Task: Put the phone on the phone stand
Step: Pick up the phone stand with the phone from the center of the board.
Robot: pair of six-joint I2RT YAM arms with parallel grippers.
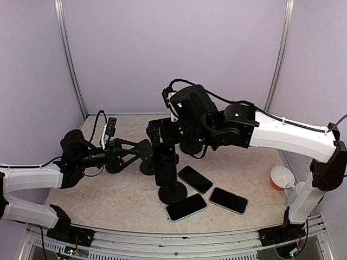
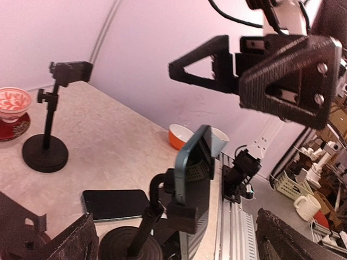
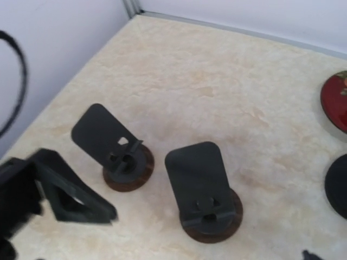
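We found the phone (image 1: 165, 168) already seated in the phone stand (image 1: 172, 193). It was held upright in the stand's clamp on a black stem, and the round base rested on the table (image 1: 108, 200) a little near of the middle. In the left wrist view the phone showed us its bluish edge, and the clamp gripped it low on its body.

The left gripper (image 1: 142, 155) lay just left of the phone, its jaws spread wide and holding nothing. Its fingertips stood apart from both the phone and the stand. The right gripper (image 1: 161, 132) hung above the phone's top edge. It was likewise wide open and empty, with a gap between it and the phone.

To the right of the stand's base three more phones lay flat. A dark phone (image 1: 195, 179) lay just beside the base, a pale-edged phone (image 1: 186, 207) lay nearer, and a third flat phone (image 1: 228, 200) lay further right. An orange bowl (image 1: 282, 177) sat well apart from them near the right edge.

A tall clamp stand (image 2: 47, 135) stood toward the back, just right of the middle. Near it was a red-patterned cup (image 2: 13, 103) on a saucer (image 2: 16, 129). Under the right wrist camera we saw one small plate stand (image 3: 127, 157) and another small plate stand (image 3: 206, 200) side by side.
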